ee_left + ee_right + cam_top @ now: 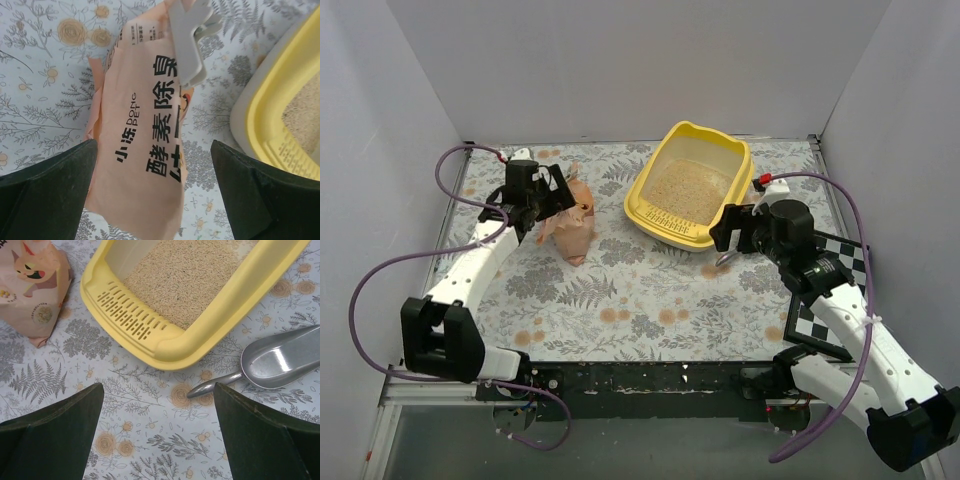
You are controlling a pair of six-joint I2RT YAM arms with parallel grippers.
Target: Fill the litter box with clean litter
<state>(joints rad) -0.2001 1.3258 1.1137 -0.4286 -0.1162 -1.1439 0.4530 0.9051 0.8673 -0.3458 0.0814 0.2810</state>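
Two grippers, one bag, one litter box, one scoop and one checkered board are on the fern-and-flower patterned table (pixel 620 290). At the left, the left gripper (pixel 545 195) hangs over the single peach-pink bag (pixel 572 228). Its dark fingers (pixel 50 190) are spread wide to either side of the bag and are not pressing it. A grey clip-like piece (pixel 192 45) lies across the bag's far end. Right of the bag, towards the back of the table and turned at an angle, sits the litter box (pixel 655 200). It is a yellow tub with rounded corners, a back rim raised to a peak, and a front lip (pixel 127 315) pierced by rows of short slots. The clean litter (pixel 690 188) lies inside it as a pale beige, fine-grained layer that covers the floor and stays well below the rim. Just beside the box's front corner lies the one grey metal scoop (pixel 280 360), hollow side up. The right gripper (pixel 735 235) hovers above it with its fingers (pixel 50 435) wide apart and empty. The checkered board (pixel 805 322) lies at the far right, partly under that arm.
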